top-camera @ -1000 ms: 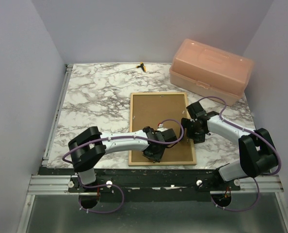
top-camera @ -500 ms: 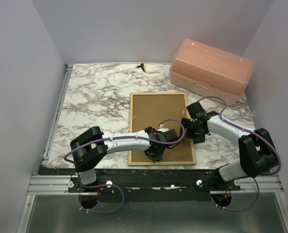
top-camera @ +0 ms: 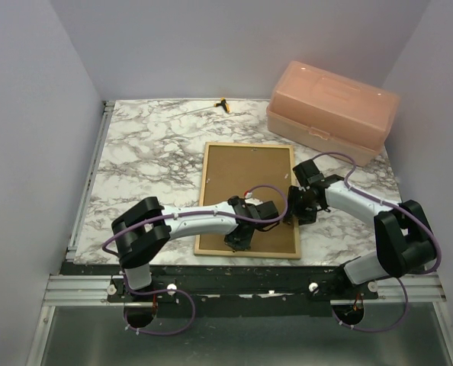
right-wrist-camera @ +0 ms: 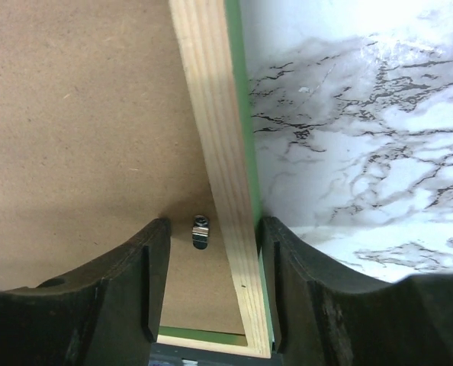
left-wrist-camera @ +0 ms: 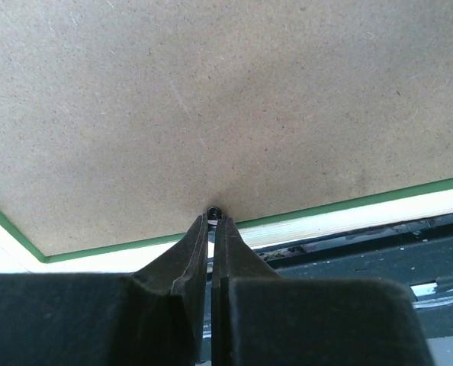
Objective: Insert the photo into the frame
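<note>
Left gripper rests closed on the backing panel while right gripper, spread apart, straddles the frame.

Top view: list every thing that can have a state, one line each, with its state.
Frame: lying back up.
Backing panel: seated in the frame.
Box: lid shut.
Left gripper: jaws shut.
Right gripper: jaws open, astride a frame rail.
</note>
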Robot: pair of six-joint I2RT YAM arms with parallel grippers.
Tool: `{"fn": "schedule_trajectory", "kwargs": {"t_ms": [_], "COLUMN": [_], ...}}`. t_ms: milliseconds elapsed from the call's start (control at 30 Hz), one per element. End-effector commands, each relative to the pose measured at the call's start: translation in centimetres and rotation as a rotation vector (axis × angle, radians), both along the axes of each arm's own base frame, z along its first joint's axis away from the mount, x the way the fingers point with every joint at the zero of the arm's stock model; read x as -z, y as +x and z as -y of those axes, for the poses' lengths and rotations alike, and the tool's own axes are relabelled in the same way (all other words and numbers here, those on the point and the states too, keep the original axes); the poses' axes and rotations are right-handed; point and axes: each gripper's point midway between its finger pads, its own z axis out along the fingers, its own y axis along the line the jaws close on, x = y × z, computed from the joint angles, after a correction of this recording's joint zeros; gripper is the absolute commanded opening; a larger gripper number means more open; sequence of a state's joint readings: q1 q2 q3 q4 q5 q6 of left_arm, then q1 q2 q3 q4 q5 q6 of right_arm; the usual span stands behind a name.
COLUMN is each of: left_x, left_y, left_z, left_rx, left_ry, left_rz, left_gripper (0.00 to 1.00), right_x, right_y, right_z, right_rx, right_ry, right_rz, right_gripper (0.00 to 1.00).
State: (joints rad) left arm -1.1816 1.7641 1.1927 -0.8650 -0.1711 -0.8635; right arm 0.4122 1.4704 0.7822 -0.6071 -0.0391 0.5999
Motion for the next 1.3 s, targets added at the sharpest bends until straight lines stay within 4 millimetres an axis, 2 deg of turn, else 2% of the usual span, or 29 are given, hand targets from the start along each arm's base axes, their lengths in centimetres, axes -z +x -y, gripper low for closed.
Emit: {"fn": "schedule_trajectory", "kwargs": {"t_ms": [0, 167, 267, 333, 400, 567, 633, 1000, 1200, 1267], "left_x": [1.2, 1.2, 1.1, 1.0, 0.9, 0.8, 0.9, 0.9, 0.9, 0.9], "left_y": [1.0, 1.0, 1.0, 1.1, 1.2, 1.2, 1.3, 1.3, 1.3, 1.5], "left_z": [-3.7, -3.6, -3.7, -3.8, -3.7, -3.4, -3.5, -3.3, -3.5, -3.9], "left_rx": [0.005, 0.016, 0.021, 0.022, 0.027, 0.044, 0.041, 0.057, 0.053, 0.043], "left_ry": [0.156, 0.156, 0.155, 0.160, 0.153, 0.144, 0.142, 0.140, 0.142, 0.163], "left_rz": [0.033, 0.030, 0.031, 0.037, 0.040, 0.037, 0.040, 0.041, 0.045, 0.053], "left_gripper": [0.06, 0.06, 0.06, 0.06, 0.06, 0.06, 0.05, 0.05, 0.05, 0.10], "right_x": [2.0, 2.2, 2.0, 1.9, 1.8, 1.0, 0.7, 0.0, 0.5, 0.9], "right_y": [-0.8, -1.0, -0.8, -0.8, -0.6, 0.0, 0.6, 3.3, 3.7, 3.5], "right_z": [1.5, 1.4, 1.5, 1.5, 1.1, 0.3, 0.8, 1.9, 2.6, 3.0], "right_rx": [0.037, 0.035, 0.035, 0.035, 0.029, 0.037, 0.058, 0.167, 0.185, 0.185], "right_ry": [-0.077, -0.074, -0.074, -0.076, -0.060, -0.012, -0.041, -0.093, -0.128, -0.154], "right_rz": [-0.039, -0.046, -0.040, -0.040, -0.035, -0.003, 0.029, 0.126, 0.136, 0.124], "right_gripper": [0.52, 0.47, 0.41, 0.41, 0.43, 0.61, 0.62, 0.50, 0.34, 0.24]}}
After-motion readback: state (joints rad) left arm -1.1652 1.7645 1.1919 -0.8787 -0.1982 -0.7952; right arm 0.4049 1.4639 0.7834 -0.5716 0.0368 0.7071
